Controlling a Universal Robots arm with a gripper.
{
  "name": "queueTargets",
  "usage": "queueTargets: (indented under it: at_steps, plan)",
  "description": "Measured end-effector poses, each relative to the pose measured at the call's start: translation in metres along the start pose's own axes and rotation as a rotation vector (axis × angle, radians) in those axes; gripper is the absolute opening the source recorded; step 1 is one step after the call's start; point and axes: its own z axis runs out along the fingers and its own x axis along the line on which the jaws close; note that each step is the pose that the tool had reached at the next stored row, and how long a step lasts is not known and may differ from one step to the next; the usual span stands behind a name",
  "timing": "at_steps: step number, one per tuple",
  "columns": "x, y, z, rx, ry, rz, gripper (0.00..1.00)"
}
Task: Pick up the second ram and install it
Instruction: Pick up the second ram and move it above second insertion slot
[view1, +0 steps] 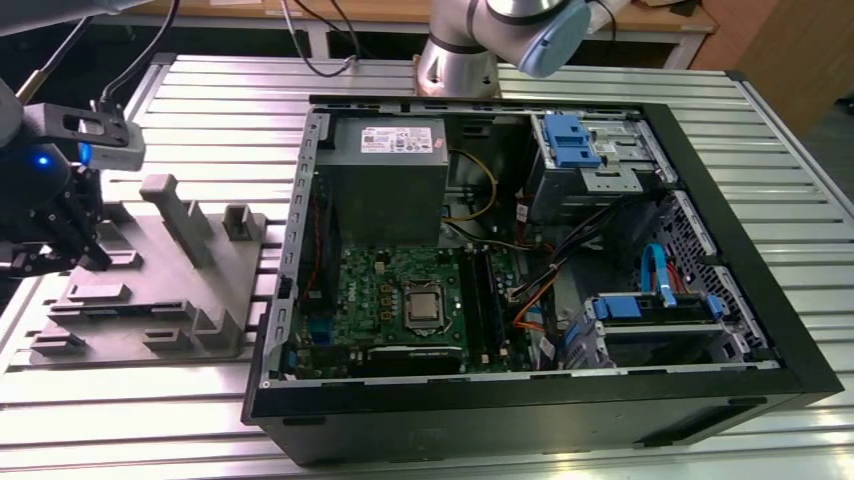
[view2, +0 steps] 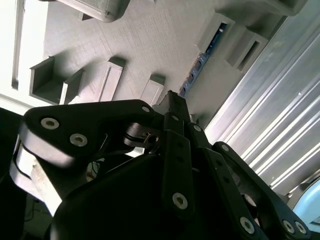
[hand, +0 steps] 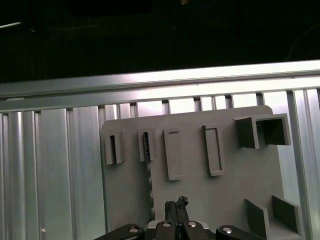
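Claw (hand: 176, 204) pinched closed above the grey holder (hand: 225, 195) at the exterior view's left, ram (hand: 148, 170) slotted just beside it

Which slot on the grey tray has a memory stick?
The narrow slot one in from the tray's edge: the second ram stands edgewise in it; others look empty.

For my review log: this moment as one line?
gripper: shut, over grey holder | memory stick: on edge in holder slot, not gripped

End effector (hand: 175, 204) — closed (tips downward)
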Motion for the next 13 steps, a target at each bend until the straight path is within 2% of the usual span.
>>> queueTargets:
  at_steps: [3, 7, 13]
  plan:
    - [0.0016, -0.0001, 0.0016, 0.0018, 0.0008, -0.023, 0.1]
    - [0.0032, -0.0002, 0.0037, 0.0116, 0.0006, -0.04, 0.1]
    - [0.0034, 0.0007, 0.0063, 0.0126, 0.0015, -0.04, 0.1]
